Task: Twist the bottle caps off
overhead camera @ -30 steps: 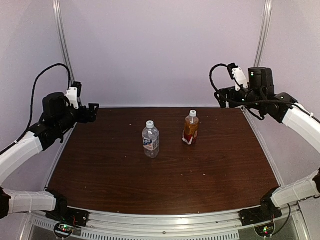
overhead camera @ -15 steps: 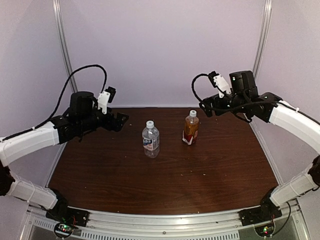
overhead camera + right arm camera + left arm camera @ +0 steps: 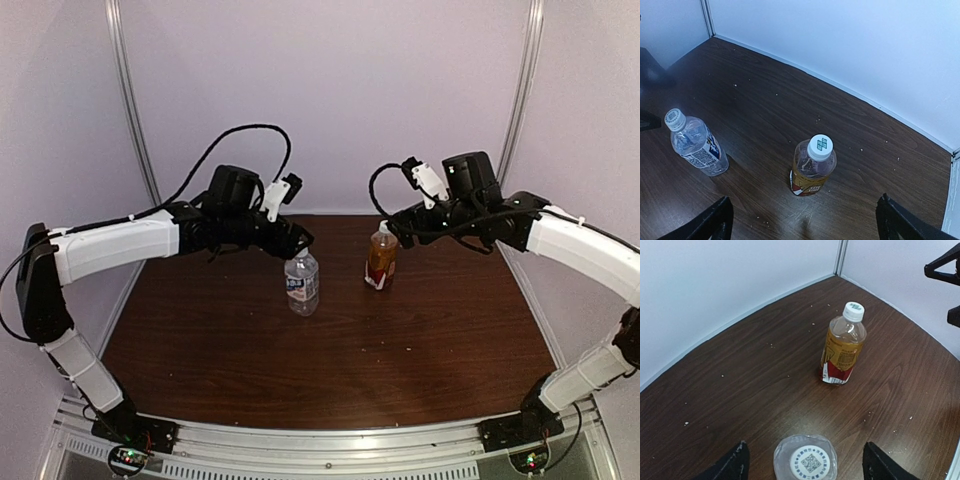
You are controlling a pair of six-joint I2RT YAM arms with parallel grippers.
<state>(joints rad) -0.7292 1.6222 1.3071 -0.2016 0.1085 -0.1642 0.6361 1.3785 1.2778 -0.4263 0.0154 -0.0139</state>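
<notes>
Your left gripper (image 3: pixel 299 244) is open, fingers (image 3: pixel 735 465) flanking the clear bottle (image 3: pixel 302 285) and its white cap (image 3: pixel 810 463) untouched, your right gripper (image 3: pixel 805 220) is open above the amber-labelled bottle (image 3: pixel 381 265) and its green-printed cap (image 3: pixel 820 145), and both bottles stand upright mid-table (image 3: pixel 300 380), capped.

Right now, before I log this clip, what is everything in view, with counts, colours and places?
clear plastic bottle with white-blue label: one, upright, mid-table, on the left of the pair.
plastic bottle with amber-red-white label: one, upright, to the right of the clear one, apart from it.
round white plastic screw caps: two, white, one on each bottle's neck.
pale specks: many, whitish, scattered over the tabletop.
dark brown wooden table: one, under both bottles.
pale walls: lilac-white, behind and beside the table.
left arm's fingers: two, black, open, either side of the clear bottle's cap, not touching.
right arm's fingers: two, black, open, above the amber-labelled bottle, not touching.
</notes>
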